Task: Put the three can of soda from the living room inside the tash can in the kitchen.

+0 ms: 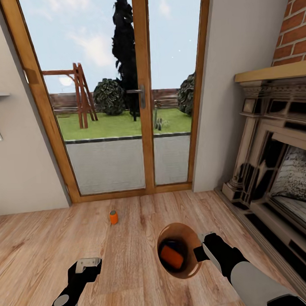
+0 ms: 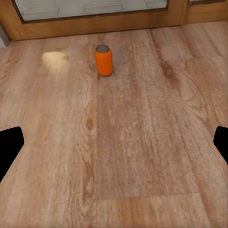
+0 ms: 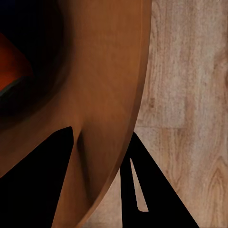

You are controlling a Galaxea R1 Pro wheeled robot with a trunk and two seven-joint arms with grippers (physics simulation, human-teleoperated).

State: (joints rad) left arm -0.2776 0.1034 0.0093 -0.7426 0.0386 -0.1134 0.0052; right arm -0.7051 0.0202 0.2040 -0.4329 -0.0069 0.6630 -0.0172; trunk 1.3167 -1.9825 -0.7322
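Your last orange can (image 1: 113, 217) stands upright on the floor near the glass doors, dead ahead of your left gripper (image 1: 88, 262), whose fingers are spread wide, while your right gripper (image 1: 202, 245) is clamped on the bin's rim (image 1: 192, 240).

No readable text, labels, brands, numbers or signs anywhere. Orange can (image 1: 113, 217) on floor, lower centre-left of head view: plain orange side, grey top, no print; same can (image 2: 103, 60) in upper middle of left wrist view, also blank. Can inside bin (image 1: 180, 257), lower centre-right of head view: orange face, no lettering legible. Glass doors (image 1: 143, 91), brick chimney (image 1: 294, 26), fireplace (image 1: 278, 156): unmarked.
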